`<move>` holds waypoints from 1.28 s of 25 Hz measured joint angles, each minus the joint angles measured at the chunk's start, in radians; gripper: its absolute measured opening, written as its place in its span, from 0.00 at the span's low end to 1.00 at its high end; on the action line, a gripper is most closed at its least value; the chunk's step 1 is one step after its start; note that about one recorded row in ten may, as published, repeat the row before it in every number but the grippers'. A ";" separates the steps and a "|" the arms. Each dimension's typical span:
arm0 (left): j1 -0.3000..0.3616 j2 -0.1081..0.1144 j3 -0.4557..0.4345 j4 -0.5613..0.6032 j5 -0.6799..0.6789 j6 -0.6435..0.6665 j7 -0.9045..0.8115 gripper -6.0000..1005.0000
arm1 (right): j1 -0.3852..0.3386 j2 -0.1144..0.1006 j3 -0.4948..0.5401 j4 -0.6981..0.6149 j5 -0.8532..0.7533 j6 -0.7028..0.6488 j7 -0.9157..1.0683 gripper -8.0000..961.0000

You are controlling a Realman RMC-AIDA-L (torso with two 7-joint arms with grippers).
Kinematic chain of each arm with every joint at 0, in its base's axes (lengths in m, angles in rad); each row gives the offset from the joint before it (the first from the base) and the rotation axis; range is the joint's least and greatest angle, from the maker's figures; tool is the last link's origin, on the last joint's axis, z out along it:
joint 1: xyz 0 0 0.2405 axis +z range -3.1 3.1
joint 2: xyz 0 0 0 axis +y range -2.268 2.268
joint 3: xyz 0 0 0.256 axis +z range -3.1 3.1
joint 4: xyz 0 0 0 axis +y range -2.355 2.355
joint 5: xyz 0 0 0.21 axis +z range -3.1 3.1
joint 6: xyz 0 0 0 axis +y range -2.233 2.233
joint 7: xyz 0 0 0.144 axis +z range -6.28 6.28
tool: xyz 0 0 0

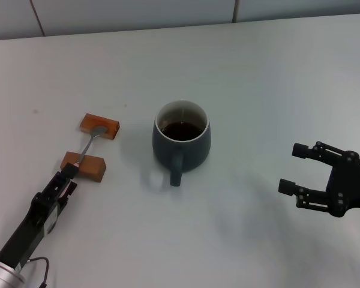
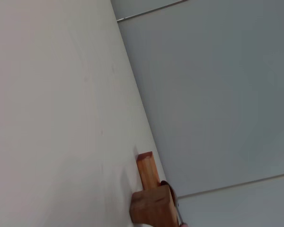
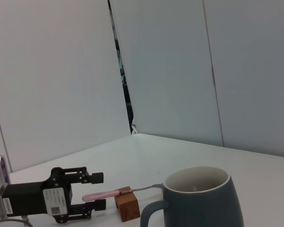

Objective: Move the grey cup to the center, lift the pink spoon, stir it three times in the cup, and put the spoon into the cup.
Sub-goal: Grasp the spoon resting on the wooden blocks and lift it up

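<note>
Apparently the first step is done: the grey cup point(image 1: 182, 139) stands near the middle of the bench point(image 1: 258, 78), with dark liquid inside and its handle toward the robot. The pink spoon point(image 1: 89, 145) is not yet lifted; it lies across two orange-brown blocks, its bowl on the far block point(image 1: 99, 126) and its handle over the near block point(image 1: 84, 165). The left gripper point(image 3: 95, 191) is at the handle end, its fingers open on both sides of the pink handle, not yet closed on it. The right gripper point(image 1: 291, 168) waits to the right of the cup, well apart, fingers open and empty. Lifting, three stirs and placing remain. There is one cup, one spoon, two blocks.
</note>
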 joint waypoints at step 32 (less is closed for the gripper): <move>-0.025 0.000 -0.009 -0.013 0.000 -0.044 -0.055 0.40 | 0.010 -0.002 0.000 0.000 0.000 0.024 -0.002 0.87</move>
